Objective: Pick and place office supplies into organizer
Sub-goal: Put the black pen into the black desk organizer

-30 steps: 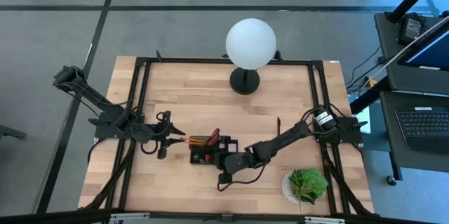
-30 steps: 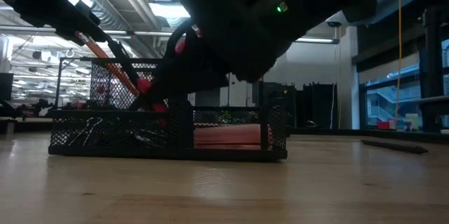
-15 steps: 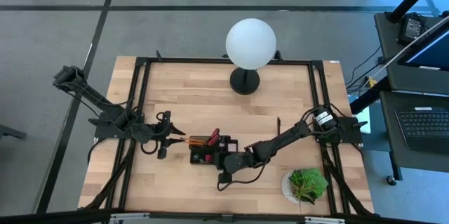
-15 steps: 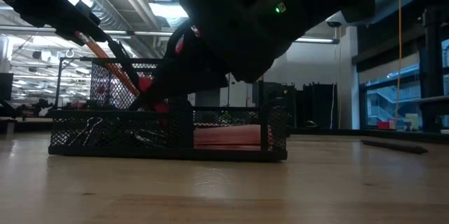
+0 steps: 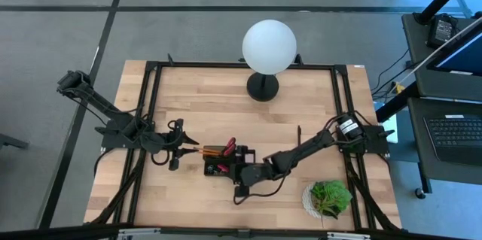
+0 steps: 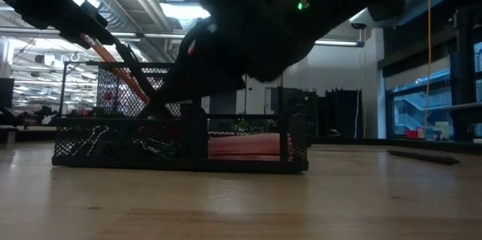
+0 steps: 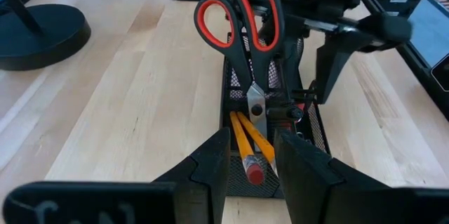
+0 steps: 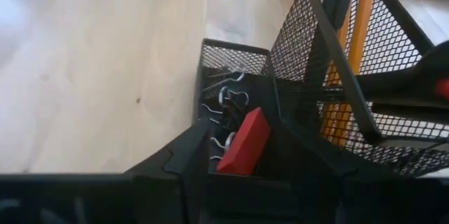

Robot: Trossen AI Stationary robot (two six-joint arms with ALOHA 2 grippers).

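The black mesh organizer (image 5: 224, 163) stands at the table's middle front. Red-handled scissors (image 7: 247, 69) and two orange pencils (image 7: 242, 136) lean in its tall cup. My left gripper (image 7: 251, 134) is open on the organizer's left, a finger on either side of the pencils' eraser ends, with a gap to each. My right gripper (image 8: 252, 169) is open and slants down over a low compartment from the right. There a small red eraser (image 8: 242, 142) lies tilted on black clips (image 8: 224, 101), between the fingers. A pink pad (image 6: 245, 146) lies in another compartment.
A black pen (image 5: 299, 136) lies on the wood to the right of the organizer. The white globe lamp (image 5: 269, 44) stands at the far middle on its round black base (image 5: 262, 86). A potted plant (image 5: 329, 197) sits at the front right. Bare wood lies at the front left.
My right gripper has opened while staying in place over the organizer. The red eraser that showed between its fingers in the low view has dropped out of sight behind the mesh wall. The left arm has kept still.
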